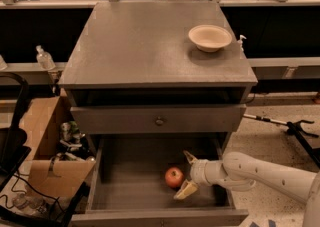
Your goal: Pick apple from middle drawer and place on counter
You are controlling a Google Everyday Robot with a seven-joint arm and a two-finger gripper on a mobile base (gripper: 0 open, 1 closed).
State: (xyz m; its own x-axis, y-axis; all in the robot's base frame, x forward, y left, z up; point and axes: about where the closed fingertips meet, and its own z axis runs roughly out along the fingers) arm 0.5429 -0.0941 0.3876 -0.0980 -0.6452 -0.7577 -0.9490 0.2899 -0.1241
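Hovering in middle drawer [131, 187], claw [186, 175] spread wide; apple [174, 176] just beside its fingertips

Apple [173, 176] in middle drawer [131, 183], pincer [184, 175] beside

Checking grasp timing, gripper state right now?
Gripper: open, holding nothing, fingers spread just right of the apple in the drawer.

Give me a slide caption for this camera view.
Open pincer at the apple in the middle drawer; bowl on the counter.
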